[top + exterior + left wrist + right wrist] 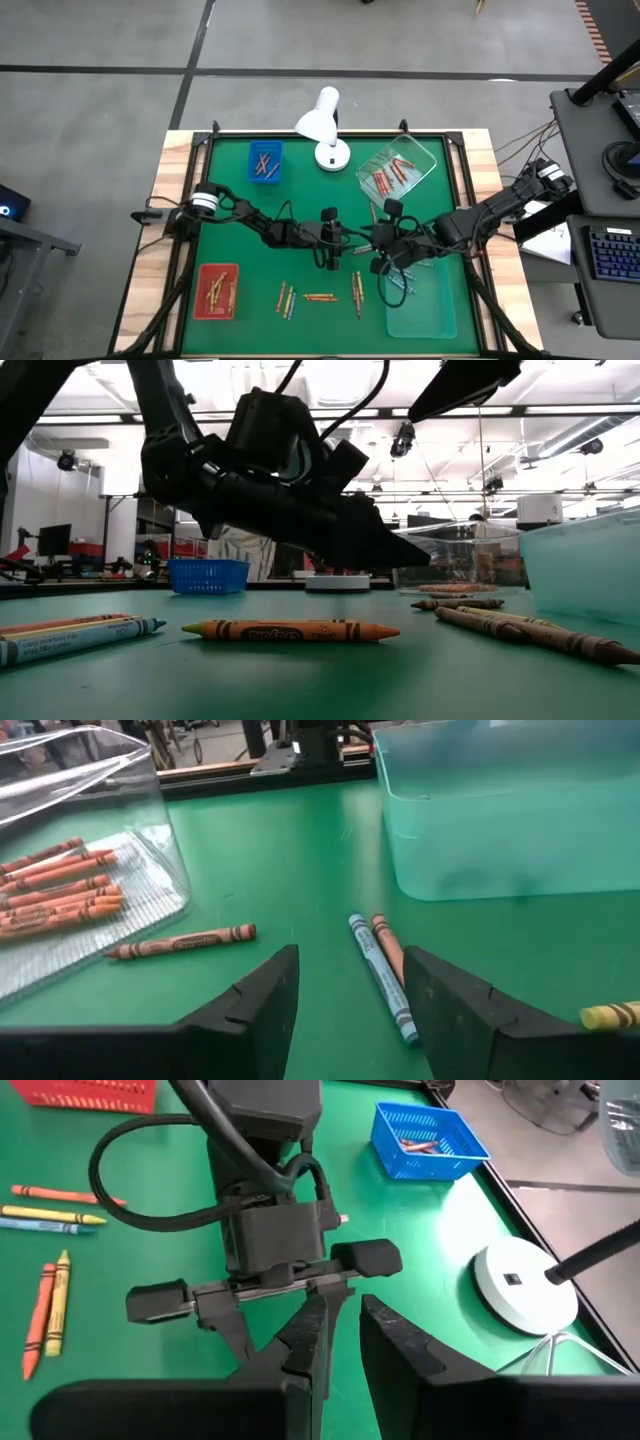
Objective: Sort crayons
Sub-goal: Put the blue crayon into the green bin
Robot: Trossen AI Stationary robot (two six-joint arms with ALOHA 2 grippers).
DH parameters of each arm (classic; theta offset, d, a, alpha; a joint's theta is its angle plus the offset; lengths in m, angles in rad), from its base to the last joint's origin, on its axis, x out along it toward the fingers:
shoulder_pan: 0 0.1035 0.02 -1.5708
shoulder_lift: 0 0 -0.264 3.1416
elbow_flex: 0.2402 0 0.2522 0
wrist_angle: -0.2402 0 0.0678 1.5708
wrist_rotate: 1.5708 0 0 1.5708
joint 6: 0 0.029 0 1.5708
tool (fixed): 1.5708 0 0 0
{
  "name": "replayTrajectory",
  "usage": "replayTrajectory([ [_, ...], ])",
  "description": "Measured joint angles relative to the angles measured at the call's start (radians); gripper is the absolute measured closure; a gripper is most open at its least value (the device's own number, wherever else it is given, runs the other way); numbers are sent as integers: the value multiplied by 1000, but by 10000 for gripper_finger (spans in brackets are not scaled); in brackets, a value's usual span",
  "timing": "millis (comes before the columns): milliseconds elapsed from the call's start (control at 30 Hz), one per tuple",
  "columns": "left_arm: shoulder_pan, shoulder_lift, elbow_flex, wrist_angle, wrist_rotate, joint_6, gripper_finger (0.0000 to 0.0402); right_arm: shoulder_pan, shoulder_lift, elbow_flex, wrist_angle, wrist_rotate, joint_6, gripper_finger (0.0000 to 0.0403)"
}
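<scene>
Crayons (382, 972), blue and orange pair, on mat just ahead of left gripper (350, 988); jaws apart, empty.

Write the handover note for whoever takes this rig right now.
Left gripper: jaws open, empty, low over the mat's middle, above a blue crayon and an orange one beside it.
Right gripper: facing the left, nothing seen held.
Done: crayons in the red tray, blue basket and tilted clear bin.
Left: loose crayons on the mat; the teal bin holds some blue crayons.
</scene>
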Motion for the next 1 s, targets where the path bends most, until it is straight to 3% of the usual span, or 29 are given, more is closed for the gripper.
replayTrajectory([
  [333,2,63,32,38,19,-34,237,-13,0,0,4,0,33,351],
  [1000,26,80,64,-65,38,-48,237,-13,0,-3,0,0,76,351],
])
